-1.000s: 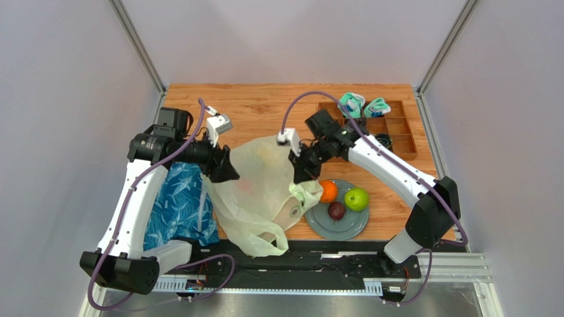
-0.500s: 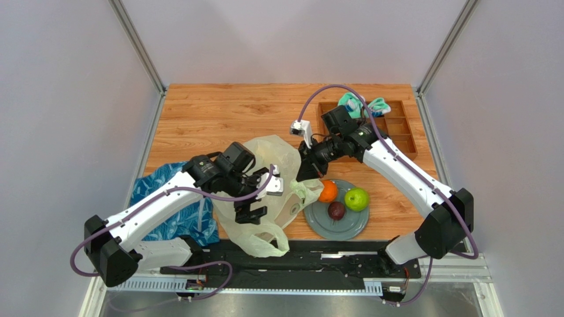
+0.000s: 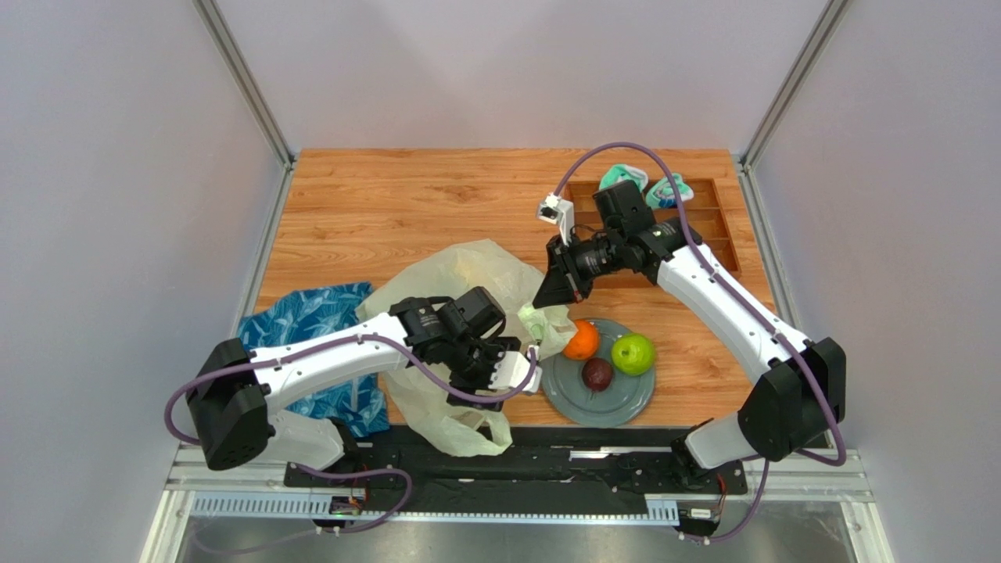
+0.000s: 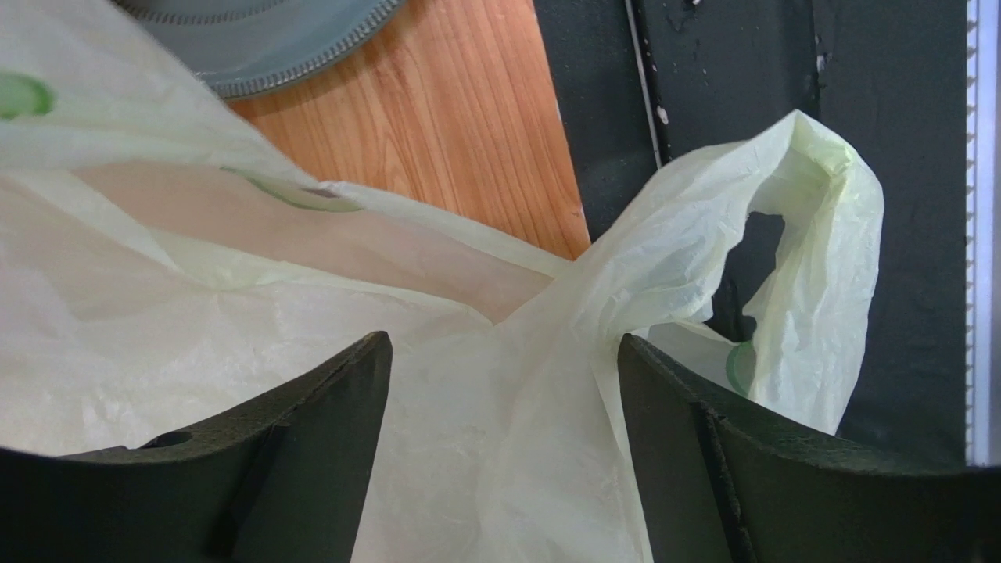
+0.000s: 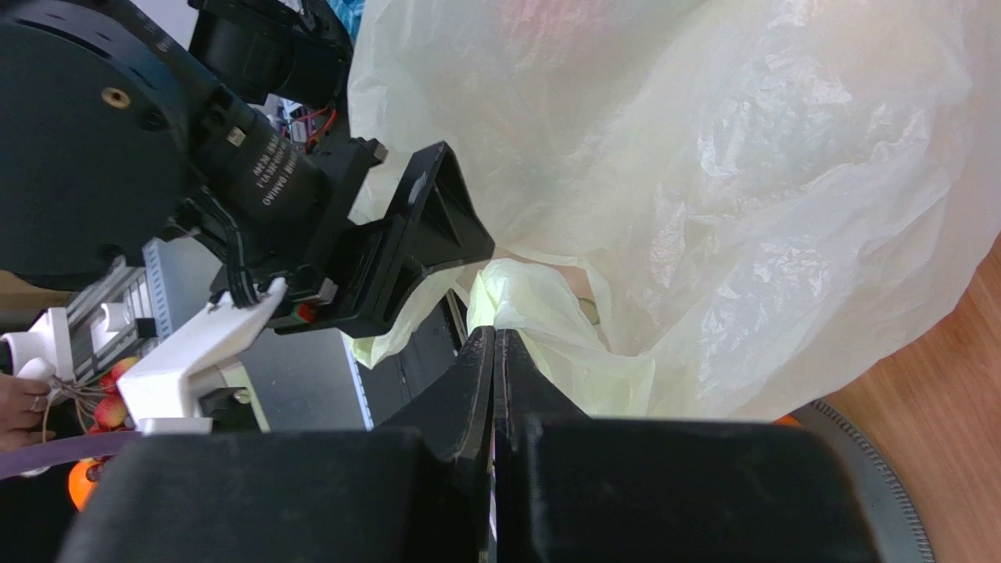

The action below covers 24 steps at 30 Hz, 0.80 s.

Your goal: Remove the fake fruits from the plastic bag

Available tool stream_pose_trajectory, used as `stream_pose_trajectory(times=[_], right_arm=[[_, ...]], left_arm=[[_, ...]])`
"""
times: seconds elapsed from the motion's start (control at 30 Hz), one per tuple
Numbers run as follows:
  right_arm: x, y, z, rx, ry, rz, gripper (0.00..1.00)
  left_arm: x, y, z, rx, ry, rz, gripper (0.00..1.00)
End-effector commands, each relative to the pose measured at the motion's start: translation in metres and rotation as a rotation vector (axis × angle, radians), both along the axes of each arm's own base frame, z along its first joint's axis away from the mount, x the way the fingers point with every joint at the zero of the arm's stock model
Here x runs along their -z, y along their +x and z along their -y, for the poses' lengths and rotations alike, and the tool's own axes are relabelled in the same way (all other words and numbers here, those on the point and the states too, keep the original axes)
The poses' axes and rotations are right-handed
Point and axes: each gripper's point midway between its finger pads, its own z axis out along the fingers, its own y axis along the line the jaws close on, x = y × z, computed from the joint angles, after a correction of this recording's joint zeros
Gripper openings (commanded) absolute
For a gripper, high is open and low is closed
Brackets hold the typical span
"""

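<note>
The pale yellow-green plastic bag (image 3: 452, 293) lies crumpled mid-table. My right gripper (image 3: 548, 303) is shut on its right handle (image 5: 529, 307), jaws pressed together on the film (image 5: 495, 340). My left gripper (image 3: 508, 373) is open at the bag's near right edge, with bag film between its fingers (image 4: 503, 352) and nothing gripped. The other loop handle (image 4: 811, 235) hangs over the black base. An orange (image 3: 580, 340), a green apple (image 3: 632, 353) and a dark brown-purple fruit (image 3: 598, 374) sit on a grey plate (image 3: 611, 408). A reddish shape (image 5: 546, 24) shows through the bag.
A blue leaf-patterned bag (image 3: 311, 340) lies left of the plastic bag, under the left arm. A wooden compartment tray (image 3: 705, 235) at the back right holds rolled teal-and-white socks (image 3: 670, 188). The black base strip (image 3: 588, 440) runs along the near edge.
My left arm swung from the bag's far left side over to its near right edge, fingers open. My right gripper drew back and right a little, still holding the handle.
</note>
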Motion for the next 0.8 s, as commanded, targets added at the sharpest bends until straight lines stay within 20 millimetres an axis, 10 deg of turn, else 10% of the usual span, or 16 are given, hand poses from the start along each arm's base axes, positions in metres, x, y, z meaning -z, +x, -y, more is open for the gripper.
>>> stream_pose_trajectory(times=[0.0,0.03,0.13,0.17,0.5,0.63,0.77], right_arm=[[-0.012,0.003,-0.004,0.006,0.055,0.0,0.0],[-0.012,0.004,-0.005,0.007,0.057,0.002,0.0],[-0.01,0.011,-0.006,0.023,0.054,0.002,0.0],[-0.011,0.013,-0.006,0.029,0.054,0.001,0.0],[0.012,0.036,0.016,0.081,-0.115,0.125,0.0],[0.011,0.044,0.027,0.122,-0.18,0.196,0.04],[-0.046,0.045,0.023,0.094,-0.134,0.421,0.43]], left_arm=[[0.007,-0.012,0.0,0.156,0.026,-0.039,0.73],[0.008,-0.015,-0.003,0.173,0.05,-0.055,0.68],[0.001,-0.025,-0.018,0.178,0.121,-0.141,0.04],[-0.004,-0.023,-0.023,0.156,0.137,-0.154,0.0],[-0.151,0.017,-0.077,-0.267,-0.286,0.157,0.0],[-0.157,0.01,-0.085,-0.344,-0.384,0.202,0.0],[-0.155,0.017,-0.093,-0.41,-0.384,0.229,0.0]])
